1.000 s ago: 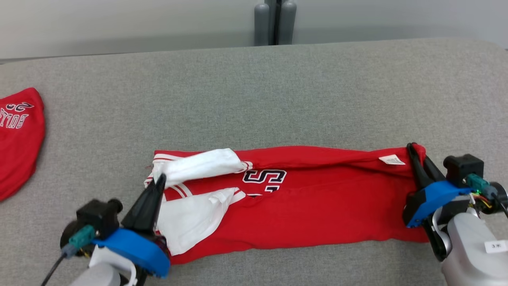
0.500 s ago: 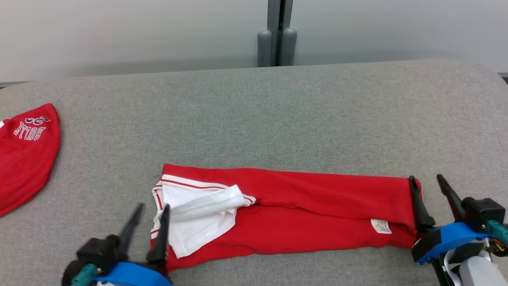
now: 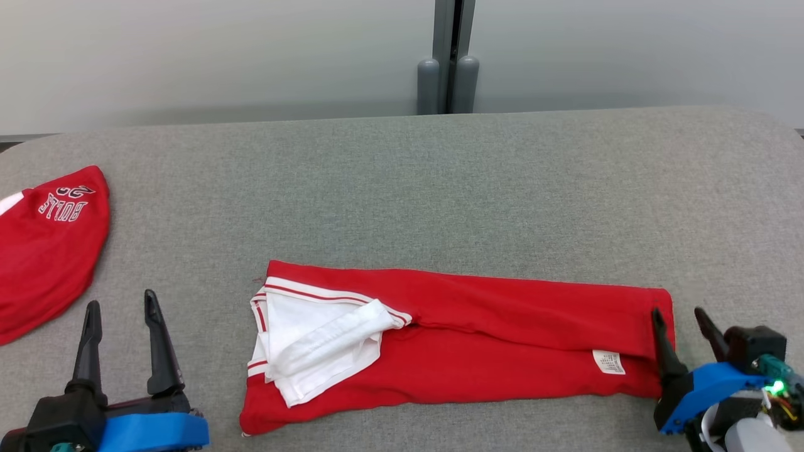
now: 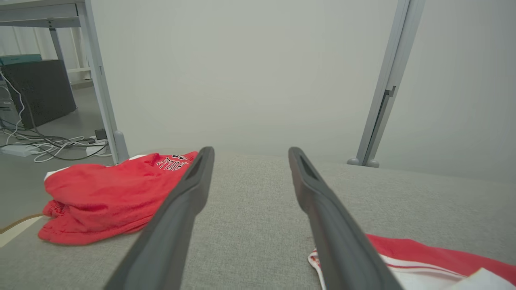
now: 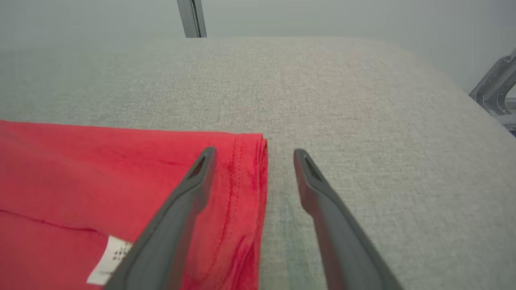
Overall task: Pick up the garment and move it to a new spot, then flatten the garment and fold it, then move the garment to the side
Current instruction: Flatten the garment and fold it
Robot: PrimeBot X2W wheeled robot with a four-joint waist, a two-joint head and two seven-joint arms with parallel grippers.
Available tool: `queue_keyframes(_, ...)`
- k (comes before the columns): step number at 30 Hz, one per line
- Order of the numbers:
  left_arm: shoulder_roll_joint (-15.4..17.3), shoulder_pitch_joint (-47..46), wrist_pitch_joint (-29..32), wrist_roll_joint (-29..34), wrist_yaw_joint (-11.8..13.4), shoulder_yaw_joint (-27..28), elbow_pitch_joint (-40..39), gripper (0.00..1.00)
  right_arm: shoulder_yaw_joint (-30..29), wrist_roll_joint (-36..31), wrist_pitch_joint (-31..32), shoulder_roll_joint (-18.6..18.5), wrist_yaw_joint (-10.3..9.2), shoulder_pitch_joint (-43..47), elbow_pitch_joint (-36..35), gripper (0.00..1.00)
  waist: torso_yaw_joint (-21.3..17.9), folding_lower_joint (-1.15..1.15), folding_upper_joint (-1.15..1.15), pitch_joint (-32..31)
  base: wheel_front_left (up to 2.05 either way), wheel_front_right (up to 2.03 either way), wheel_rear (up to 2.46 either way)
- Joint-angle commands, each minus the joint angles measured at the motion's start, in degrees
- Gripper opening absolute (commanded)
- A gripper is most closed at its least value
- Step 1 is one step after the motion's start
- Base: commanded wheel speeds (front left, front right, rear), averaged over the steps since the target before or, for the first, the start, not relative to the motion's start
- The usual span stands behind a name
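The red garment lies folded lengthwise on the table, left hand and right hand both wide open, empty, near its ends.

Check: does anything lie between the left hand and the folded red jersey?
Nothing visible. Only bare grey tabletop separates the left hand from the jersey; the other red garment lies off to the hand's left.
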Motion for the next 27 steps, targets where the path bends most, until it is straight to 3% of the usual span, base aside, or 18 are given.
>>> queue_keyframes(1, -0.6, 0.4, -0.1, 1.3, -0.9, 1.3, 0.3, 1.00, -0.6, -0.6, 0.4, 0.2, 0.01, -0.6, 2.1, 1.00, 0.0, 0.00, 0.00, 0.1, 0.00, 0.00, 0.00)
queue_keyframes(4, -2.2, 0.2, -0.1, 4.8, -3.1, 4.5, 2.1, 1.00, -1.7, -1.2, 0.5, 1.1, 0.01, -2.2, 8.1, 1.00, 0.1, 0.00, 0.00, 0.3, 0.00, 0.00, 0.00)
queue_keyframes(13, -4.1, -0.7, -0.1, 9.9, -5.4, 7.2, 3.8, 1.00, 0.5, 0.9, 0.5, 3.6, 0.03, -3.9, 17.0, 1.00, 0.2, 0.00, 0.00, 0.6, 0.00, 0.00, 0.00)
queue_keyframes(14, -4.2, -0.6, -0.1, 10.5, -5.6, 7.4, 4.1, 1.00, 1.4, 1.4, 0.5, 4.1, 0.09, -4.0, 17.7, 0.45, 0.2, 0.00, 0.00, 0.5, 0.00, 0.00, 0.00)
queue_keyframes(15, -4.3, -0.5, -0.1, 10.9, -5.8, 7.5, 4.2, 1.00, 2.3, 2.1, 0.5, 4.4, 0.09, -4.1, 18.1, 0.09, 0.2, 0.00, 0.00, 0.4, 0.00, 0.00, 0.00)
queue_keyframes(16, -4.4, -0.4, -0.1, 11.1, -5.9, 7.7, 4.4, 1.00, 3.0, 2.7, 0.5, 4.4, 0.11, -4.2, 18.6, 0.00, 0.1, 0.00, 0.00, 0.3, 0.00, 0.00, 0.00)
queue_keyframes(21, -4.8, 0.4, -0.1, 12.4, -6.4, 8.2, 5.2, 1.00, 3.7, 5.1, -0.3, 1.3, -0.05, -5.1, 19.9, 0.00, -0.6, 0.00, 0.00, -0.8, 0.00, 0.00, 0.00)
queue_keyframes(27, -4.7, 1.5, -0.1, 13.5, -7.2, 7.9, 6.1, 1.00, 0.7, 6.4, -1.1, -4.3, -0.04, -6.1, 19.8, 0.00, -1.5, 0.00, 0.00, -2.9, 0.00, 0.00, 0.00)
